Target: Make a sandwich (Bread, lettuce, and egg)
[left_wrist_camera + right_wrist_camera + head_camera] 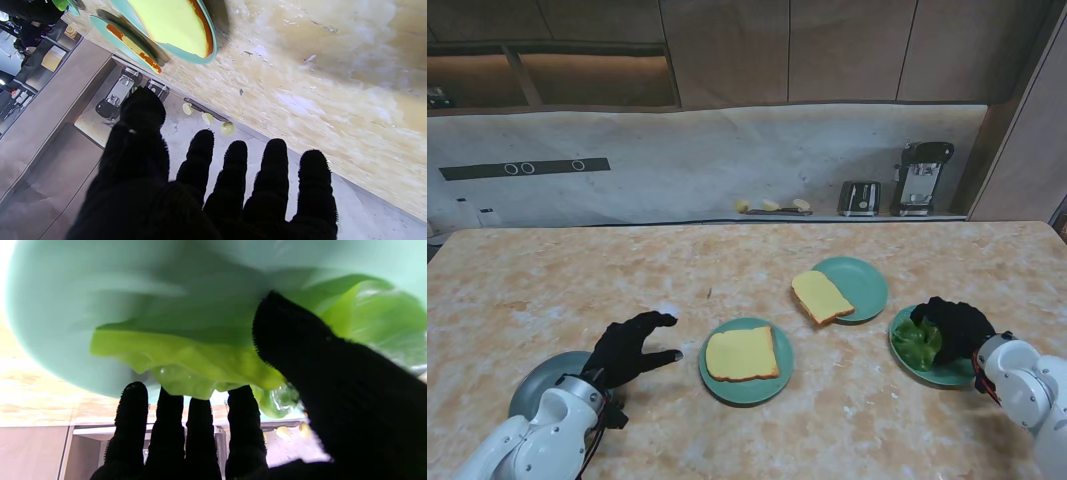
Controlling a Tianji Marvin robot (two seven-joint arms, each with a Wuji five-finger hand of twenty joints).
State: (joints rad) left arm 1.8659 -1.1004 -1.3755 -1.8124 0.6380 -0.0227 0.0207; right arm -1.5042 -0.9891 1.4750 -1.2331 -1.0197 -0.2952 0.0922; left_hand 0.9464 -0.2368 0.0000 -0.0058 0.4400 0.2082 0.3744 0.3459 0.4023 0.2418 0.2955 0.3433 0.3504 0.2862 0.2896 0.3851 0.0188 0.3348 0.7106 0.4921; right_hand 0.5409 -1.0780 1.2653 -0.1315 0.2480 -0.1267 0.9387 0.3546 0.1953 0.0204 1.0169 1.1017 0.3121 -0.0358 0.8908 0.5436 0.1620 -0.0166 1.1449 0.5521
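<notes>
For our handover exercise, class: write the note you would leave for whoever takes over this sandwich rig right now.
Left hand: open, holding nothing, above the table beside a grey plate.
Right hand: over the lettuce on its right plate, fingers at the leaf; grip not confirmed.
Bread slice lies on the centre plate; a second slice rests on the farther plate.
Done: nothing stacked yet.
Left: lettuce onto the bread, egg (not visible), top slice.
</notes>
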